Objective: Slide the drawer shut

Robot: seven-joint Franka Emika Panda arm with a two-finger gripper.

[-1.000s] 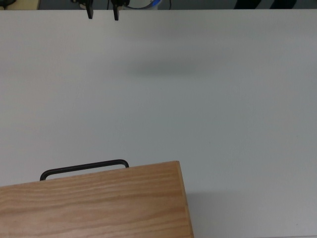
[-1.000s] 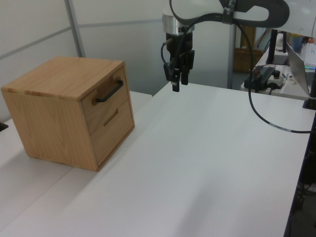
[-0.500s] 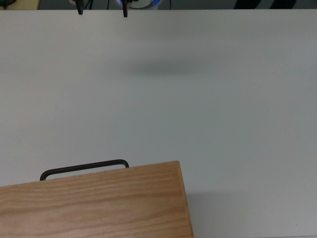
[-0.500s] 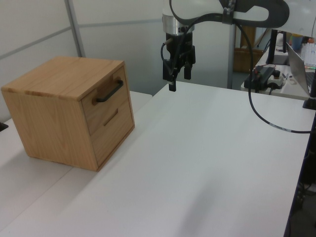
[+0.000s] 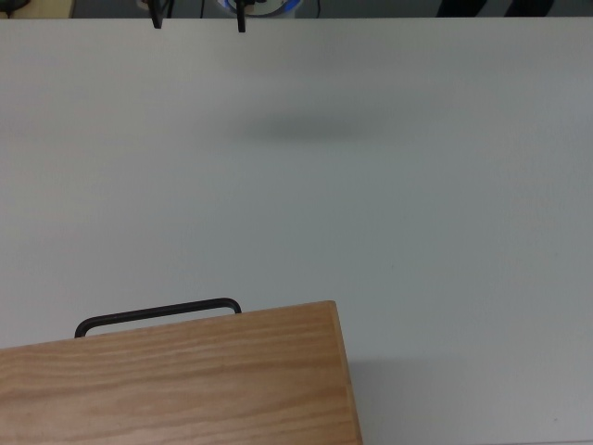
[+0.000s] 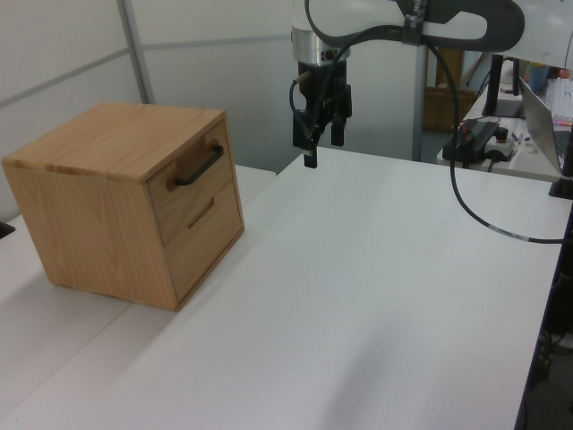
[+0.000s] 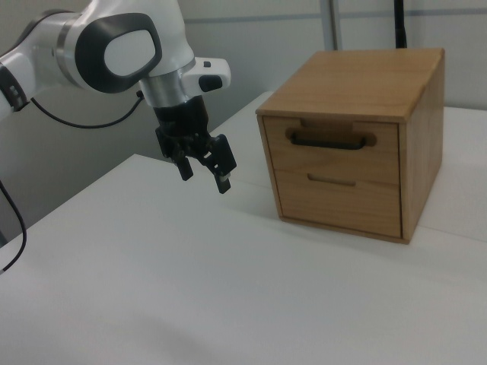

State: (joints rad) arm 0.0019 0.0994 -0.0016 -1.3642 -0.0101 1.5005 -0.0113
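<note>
The drawer (image 7: pixel 335 156) is the upper one of a light wooden cabinet (image 7: pixel 358 80); its front carries a black bar handle (image 7: pixel 331 141) and lies flush with the cabinet face. The left view shows the same drawer (image 6: pixel 182 192) and handle (image 6: pixel 199 167). From the top view only the handle (image 5: pixel 157 313) shows, past the cabinet top (image 5: pixel 176 380). My gripper (image 7: pixel 204 180) hangs open above the white table, well apart from the cabinet and holding nothing. It appears in the left view as gripper (image 6: pixel 322 148) and at the top view's upper edge as gripper (image 5: pixel 198 22).
A lower drawer (image 7: pixel 335 199) with a slot grip sits under the upper one. The white table (image 6: pixel 358 296) stretches wide in front of the cabinet. A black cable (image 6: pixel 483 219) trails at the left view's right, near a laptop (image 6: pixel 546 116) and other equipment behind the table.
My gripper's fingers have spread wider than a second ago. The gripper has also shifted slightly, toward the left view's left. The cabinet and drawer have not moved.
</note>
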